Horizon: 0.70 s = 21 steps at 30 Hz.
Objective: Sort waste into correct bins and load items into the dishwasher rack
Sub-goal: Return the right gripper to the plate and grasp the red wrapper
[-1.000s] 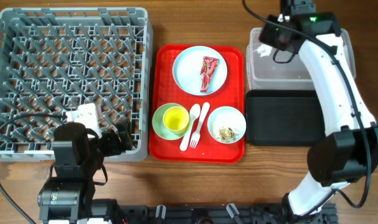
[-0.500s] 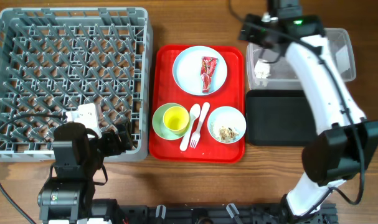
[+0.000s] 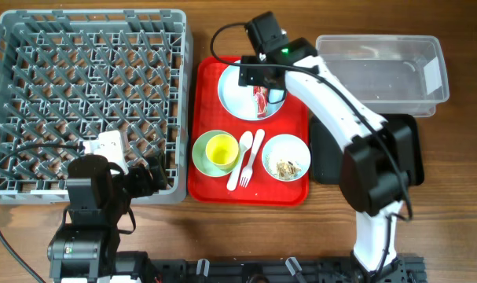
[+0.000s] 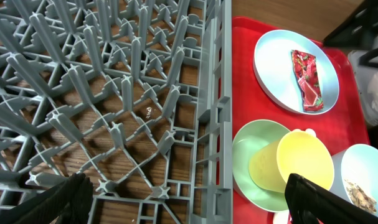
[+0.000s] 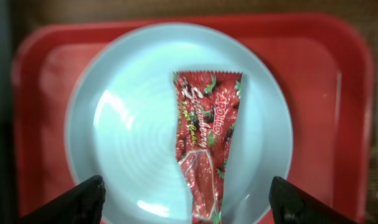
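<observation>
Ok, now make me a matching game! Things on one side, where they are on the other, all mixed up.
Things:
1. snack wrapper
2. yellow cup
3. food scraps
4. fork

Places:
A. in the green bowl
B. straight on the red tray
C. on the blue plate
D. in the pale bowl

Pairs: 1-C, 2-A, 3-D, 4-B

In the overhead view the right arm (image 3: 332,102) hides one end of the red snack wrapper (image 3: 260,104), part of the pale blue plate (image 3: 235,90) and the fingers of the right gripper (image 5: 190,208). In the right wrist view the wrapper's end between the fingertips runs off the bottom edge. In the left wrist view the small bowl (image 4: 372,167) just beside one finger of the left gripper (image 4: 189,202) is cut by the picture's edge.
</observation>
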Available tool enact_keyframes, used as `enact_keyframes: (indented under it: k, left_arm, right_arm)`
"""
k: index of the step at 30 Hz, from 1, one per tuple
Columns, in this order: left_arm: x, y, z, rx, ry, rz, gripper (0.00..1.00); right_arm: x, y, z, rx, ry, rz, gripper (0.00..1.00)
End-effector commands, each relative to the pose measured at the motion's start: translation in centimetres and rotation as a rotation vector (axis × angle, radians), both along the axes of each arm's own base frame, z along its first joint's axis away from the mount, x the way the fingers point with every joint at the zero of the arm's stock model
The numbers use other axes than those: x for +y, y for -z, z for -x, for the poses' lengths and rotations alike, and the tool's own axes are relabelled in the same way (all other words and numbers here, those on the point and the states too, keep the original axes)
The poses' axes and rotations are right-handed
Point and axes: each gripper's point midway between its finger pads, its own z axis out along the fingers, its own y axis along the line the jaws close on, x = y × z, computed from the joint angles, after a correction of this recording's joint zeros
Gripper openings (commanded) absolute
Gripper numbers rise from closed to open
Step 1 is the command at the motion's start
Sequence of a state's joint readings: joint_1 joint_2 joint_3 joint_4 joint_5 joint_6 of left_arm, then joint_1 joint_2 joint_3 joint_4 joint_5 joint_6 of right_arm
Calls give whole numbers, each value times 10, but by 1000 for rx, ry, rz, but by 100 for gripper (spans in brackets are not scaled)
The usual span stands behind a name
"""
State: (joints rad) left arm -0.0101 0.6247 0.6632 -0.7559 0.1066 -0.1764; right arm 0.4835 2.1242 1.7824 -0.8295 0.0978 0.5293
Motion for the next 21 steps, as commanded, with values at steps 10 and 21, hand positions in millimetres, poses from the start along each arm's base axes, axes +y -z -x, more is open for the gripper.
enact_keyframes:
  k: [10,21]
  left_arm:
    - [-1,-9,-2,-24,15,2,100]
    - [-1,-9,-2,-24,14,2,100]
  right_arm:
    - [-2,83,19,195,85,26,69]
    - [-4,83,25,225,83,28,4]
